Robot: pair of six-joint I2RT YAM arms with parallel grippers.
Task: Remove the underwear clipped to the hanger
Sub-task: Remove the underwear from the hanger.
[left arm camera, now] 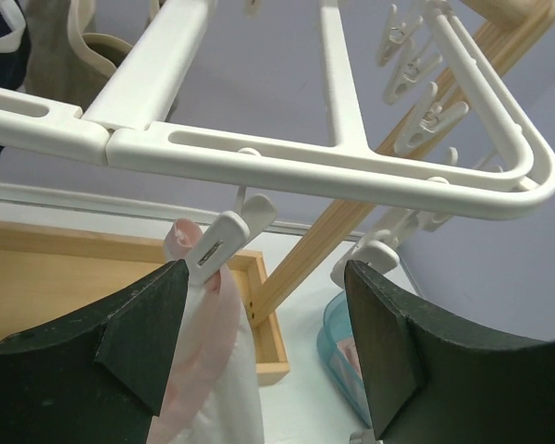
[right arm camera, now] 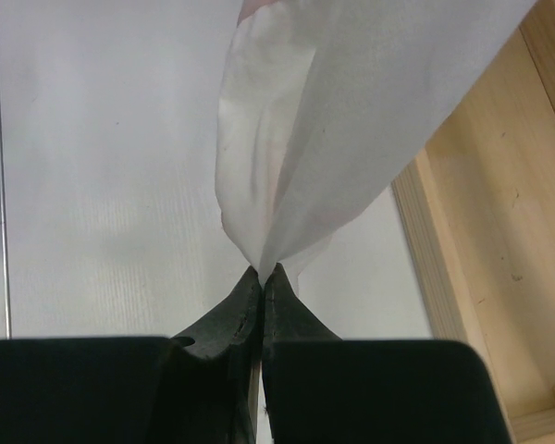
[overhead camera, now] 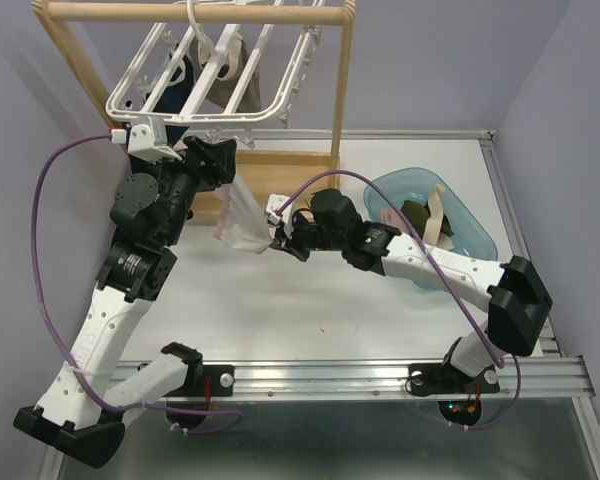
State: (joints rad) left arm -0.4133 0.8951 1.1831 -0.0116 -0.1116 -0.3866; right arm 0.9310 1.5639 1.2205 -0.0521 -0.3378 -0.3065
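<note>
1. white hanger rail fills the left wrist view; left gripper gapes around the clip holding pale pink underwear.
2. the right wrist view shows the right gripper pinched shut on its bottom corner, near the wooden tray edge.
3. blue basin sits far right.

White-black arms trail purple cables, perhaps red wires.

Left fingers apart (right fingers pinched)
</note>
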